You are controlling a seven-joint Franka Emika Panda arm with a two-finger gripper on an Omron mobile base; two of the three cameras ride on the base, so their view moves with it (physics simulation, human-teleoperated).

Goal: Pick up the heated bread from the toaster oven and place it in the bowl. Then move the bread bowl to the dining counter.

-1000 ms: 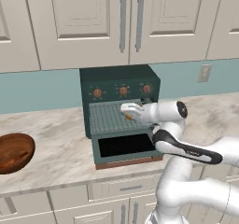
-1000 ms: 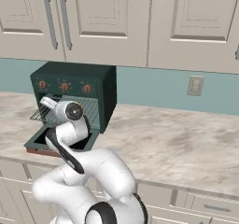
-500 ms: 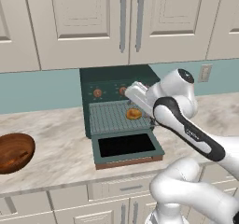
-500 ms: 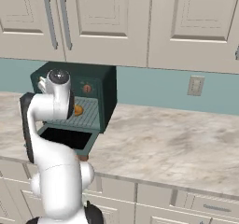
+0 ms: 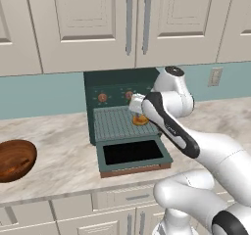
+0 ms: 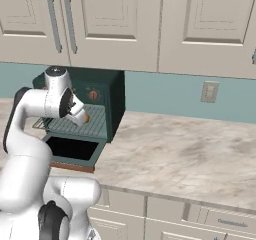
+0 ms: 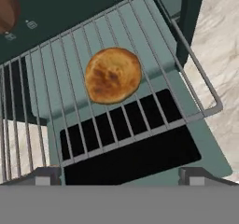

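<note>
From the left base camera the white forearm crosses in front of the toaster oven (image 5: 128, 116), covering its right side but leaving most of the bread (image 5: 140, 120) in sight — a patch of orange just below the hand. The gripper (image 7: 119, 175) shows in the hand view as two dark finger tips at the bottom, standing wide apart with nothing between them; it hangs over the pulled-out wire rack (image 7: 116, 97) without touching the bread (image 7: 113, 75). The bread lies flat on the rack, toward its right side, about midway between front and back. The bowl (image 5: 14, 160) sits well apart to the left on the marble worktop (image 5: 59, 160), cut off by the frame edge. From the right base camera the arm hides the oven's left part, and the bread (image 6: 86, 118) is a small orange spot at the hand.

The worktop is pale veined stone, backed by a teal wall (image 6: 165, 94) with a light socket plate (image 6: 208, 91), cream cabinets (image 6: 165, 24) overhead and drawers below. The oven door (image 5: 132, 154) lies open and flat, reaching close to the counter's front edge. To the right of the oven the counter runs broad and bare — wide room there
</note>
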